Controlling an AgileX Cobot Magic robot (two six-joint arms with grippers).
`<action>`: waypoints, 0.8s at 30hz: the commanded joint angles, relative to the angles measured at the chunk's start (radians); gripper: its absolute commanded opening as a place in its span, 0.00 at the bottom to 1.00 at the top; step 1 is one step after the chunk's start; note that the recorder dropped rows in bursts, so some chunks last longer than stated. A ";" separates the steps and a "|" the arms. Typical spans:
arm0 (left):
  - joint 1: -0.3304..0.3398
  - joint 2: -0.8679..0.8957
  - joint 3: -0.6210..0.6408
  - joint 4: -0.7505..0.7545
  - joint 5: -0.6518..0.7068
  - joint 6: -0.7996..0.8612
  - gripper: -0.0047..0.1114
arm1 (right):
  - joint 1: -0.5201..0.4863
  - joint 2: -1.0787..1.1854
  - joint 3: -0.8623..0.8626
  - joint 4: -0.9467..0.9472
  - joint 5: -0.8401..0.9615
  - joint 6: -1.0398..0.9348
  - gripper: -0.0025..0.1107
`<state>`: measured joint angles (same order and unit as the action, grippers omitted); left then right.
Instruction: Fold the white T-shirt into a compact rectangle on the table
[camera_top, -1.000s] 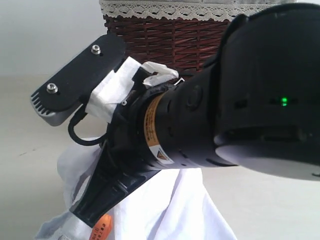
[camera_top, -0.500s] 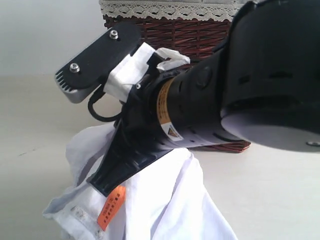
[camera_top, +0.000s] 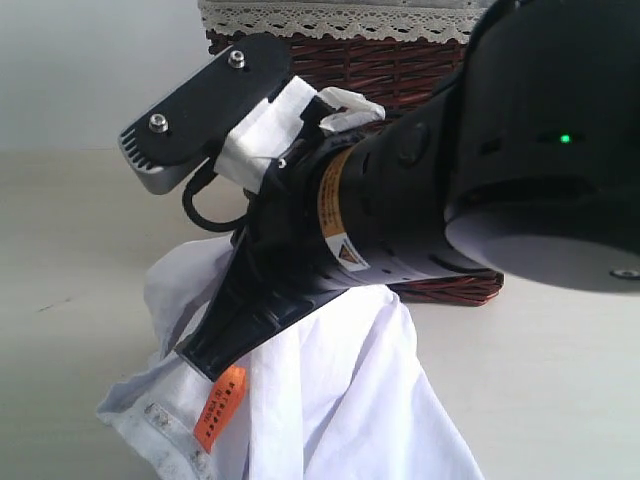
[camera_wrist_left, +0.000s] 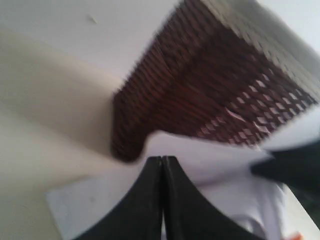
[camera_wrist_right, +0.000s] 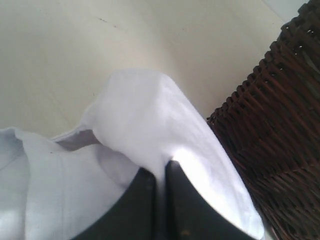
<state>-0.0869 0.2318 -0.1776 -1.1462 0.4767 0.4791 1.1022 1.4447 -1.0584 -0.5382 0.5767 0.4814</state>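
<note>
Soft, creased cotton white T-shirt bunched in peaked heap at lower centre of exterior view, over matte cream table. Orange tag at collar, lower left. Dark woven wicker basket with white lace trim at upper centre.

Right end effector: black tapered fingers pressed narrow, pinching fabric fold. Left end effector: jaws pressed together against white cloth, grip itself unclear.

Right arm bulky, black, slanting from right edge down to lower left.

Blurred, probably the white T-shirt
</note>
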 joint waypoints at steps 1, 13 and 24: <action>-0.005 0.240 0.002 -0.328 0.304 0.433 0.06 | -0.005 -0.001 -0.006 -0.019 -0.019 -0.008 0.02; -0.005 0.351 0.178 -0.598 0.521 0.694 0.48 | -0.005 0.001 -0.006 -0.058 0.008 0.002 0.02; -0.005 0.351 0.178 -0.598 0.418 0.695 0.48 | -0.005 0.003 -0.006 -0.046 -0.060 0.002 0.02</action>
<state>-0.0910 0.5751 -0.0037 -1.7271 0.9577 1.1669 1.1022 1.4447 -1.0584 -0.5768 0.5684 0.4832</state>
